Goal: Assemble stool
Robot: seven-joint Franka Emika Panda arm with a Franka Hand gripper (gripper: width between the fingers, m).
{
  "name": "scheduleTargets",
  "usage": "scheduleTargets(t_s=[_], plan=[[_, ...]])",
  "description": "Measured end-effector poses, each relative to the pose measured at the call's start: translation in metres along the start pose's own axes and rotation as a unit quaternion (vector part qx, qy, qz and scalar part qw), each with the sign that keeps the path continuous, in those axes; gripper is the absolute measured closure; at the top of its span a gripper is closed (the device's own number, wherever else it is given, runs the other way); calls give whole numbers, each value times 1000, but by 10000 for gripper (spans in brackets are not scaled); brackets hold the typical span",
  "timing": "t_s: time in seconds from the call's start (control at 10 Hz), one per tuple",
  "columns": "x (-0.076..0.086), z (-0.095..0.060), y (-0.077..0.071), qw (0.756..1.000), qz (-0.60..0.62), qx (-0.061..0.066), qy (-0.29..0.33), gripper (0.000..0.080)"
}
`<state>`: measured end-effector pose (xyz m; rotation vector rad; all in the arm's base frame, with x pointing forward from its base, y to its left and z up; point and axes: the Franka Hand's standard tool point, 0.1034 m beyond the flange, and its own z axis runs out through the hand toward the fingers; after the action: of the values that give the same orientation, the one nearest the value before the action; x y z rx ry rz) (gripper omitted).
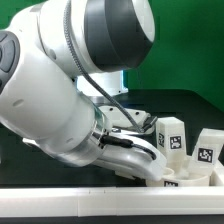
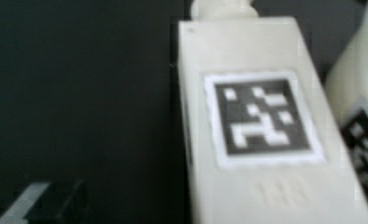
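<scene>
Pickup of a leg looks like the step in hand. Two legs appear to be fitted to the seat already, so the stool seems to be part-built.

The arm (image 1: 60, 90) leans low over the dark table (image 1: 185, 105), and its gripper (image 1: 143, 160) sits down near the surface. Its jaws are spread wide, and nothing can be seen pinched between them.

The wrist view is filled by one blocky white leg (image 2: 252, 120) lying lengthwise, its black-and-white tag facing the camera. It is close beneath the wrist and appears to lie on the table rather than in a grasp. A grey shape in one corner is probably a finger (image 2: 35, 203), standing apart from the leg with dark table between them. The other finger cannot be made out.

Beside this leg the edge of another white part (image 2: 355, 90) with its own tag shows, but the frame cuts it off too much to tell whether it is a leg or the seat.

In the exterior view two tagged pieces stand toward the exterior view's right: one leg (image 1: 172, 135) just past the gripper, and a second leg (image 1: 208, 150) farther right. A long white bar (image 1: 80, 203) runs along the near edge.

The next move probably calls for centring the open jaws over the leg's narrow sides, lowering until they straddle it, then closing squarely.
</scene>
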<state>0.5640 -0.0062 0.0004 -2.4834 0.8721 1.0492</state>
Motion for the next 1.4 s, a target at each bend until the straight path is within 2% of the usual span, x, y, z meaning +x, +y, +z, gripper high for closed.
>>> scheduleTargets(t_s=[0.4,0.6,0.7,0.8,1.1,1.2,1.4], plan=[[-7,8,3,1000,4,-2,4,150],[-7,6,3,1000,4,-1,6,406],[-6,5,3,1000,4,-1,6,406],[-6,5,3,1000,4,-1,8,465],[-5,1,0,1000,0,-1,17,465],[-6,-9,-4,1000,-7,-7,24,465],[-25,-43,-23,999,-28,-3,32,463]])
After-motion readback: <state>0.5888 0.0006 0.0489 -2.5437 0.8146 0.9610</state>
